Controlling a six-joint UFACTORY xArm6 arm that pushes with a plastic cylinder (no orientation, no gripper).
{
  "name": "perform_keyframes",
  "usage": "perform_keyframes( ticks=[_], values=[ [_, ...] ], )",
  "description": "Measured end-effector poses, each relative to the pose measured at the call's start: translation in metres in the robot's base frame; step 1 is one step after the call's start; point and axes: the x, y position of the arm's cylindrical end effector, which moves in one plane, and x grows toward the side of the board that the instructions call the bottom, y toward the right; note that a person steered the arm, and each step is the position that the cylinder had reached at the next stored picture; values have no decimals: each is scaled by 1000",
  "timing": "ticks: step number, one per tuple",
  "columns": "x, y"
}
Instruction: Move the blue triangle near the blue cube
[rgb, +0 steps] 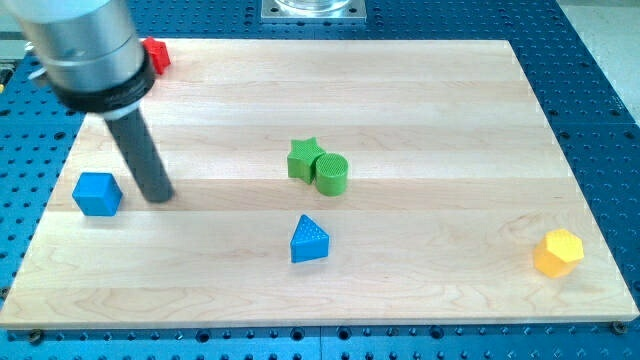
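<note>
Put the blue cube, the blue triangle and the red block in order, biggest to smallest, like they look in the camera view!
1. blue cube
2. blue triangle, nearly alike, so unsure
3. red block, partly hidden by the arm and farther up the board

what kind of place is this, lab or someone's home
Most likely a robotics lab bench: a wooden board lies on a blue perforated metal table, with small coloured blocks like the blue cube and my tip beside it.

Green star (302, 158) & green cylinder (332, 173) touching, mid wooden board (420, 110). Yellow hexagonal block (557, 252) near view's bottom-right corner. Red block (157, 54) at top left, partly hidden, shape unclear. Blue perforated table (600, 90) around board.
</note>
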Motion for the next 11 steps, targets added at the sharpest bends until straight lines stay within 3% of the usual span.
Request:
perform_keyframes(
  ticks=[1,2,3,4,5,6,7,8,9,10,11],
  values=[
    [7,-55],
    [59,-56],
    [50,9],
    [43,134],
    [38,221],
    [75,219],
    [106,115],
    [106,-13],
    [107,-30],
    [91,66],
    [90,90]
  ],
)
